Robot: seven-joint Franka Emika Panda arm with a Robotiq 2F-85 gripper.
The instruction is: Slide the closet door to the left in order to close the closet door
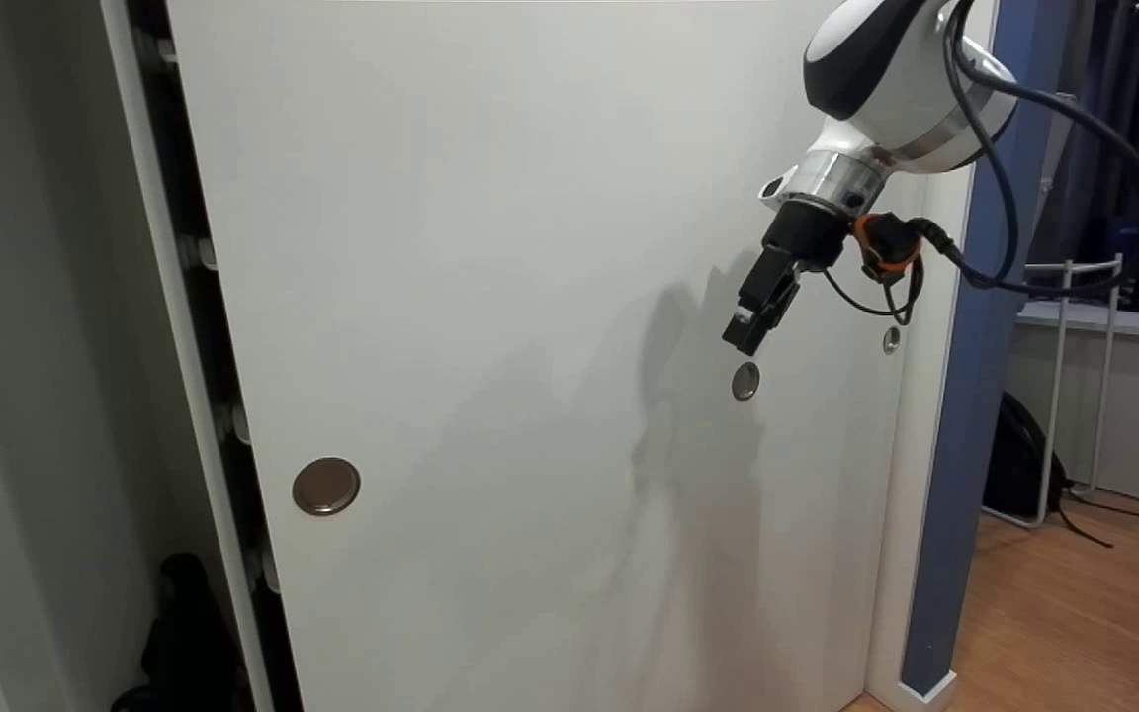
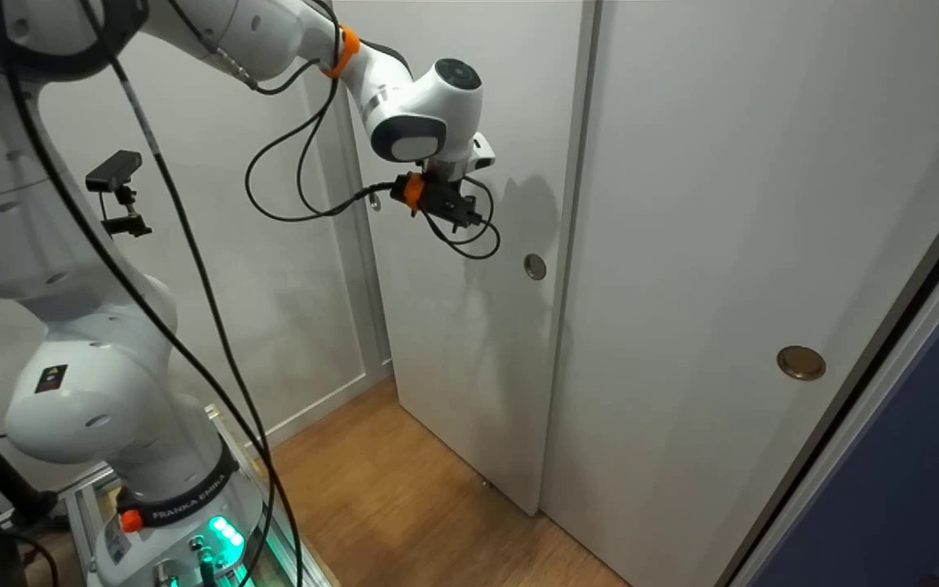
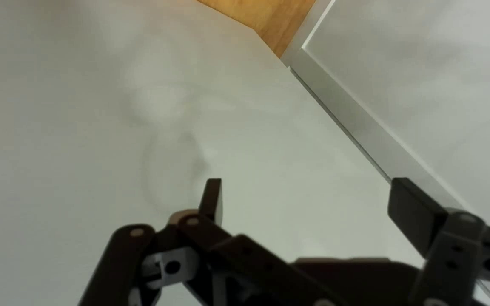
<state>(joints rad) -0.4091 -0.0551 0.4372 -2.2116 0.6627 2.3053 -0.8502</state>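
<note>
The final closing slide seems in hand: the claw [image 3: 309, 189], fingers [image 3: 415, 214] apart, hangs before the nearly closed door [image 1: 490, 257], and next should engage its pull [image 1: 745, 381] and push left.

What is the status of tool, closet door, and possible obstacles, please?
Tool open, holding nothing. Sliding closet door not fully closed; dark gap at its left edge in an exterior view. No obstruction seen.

Free room within tool [image 3: 306, 182] (closet door [image 3: 270, 140] blocks beyond).
</note>
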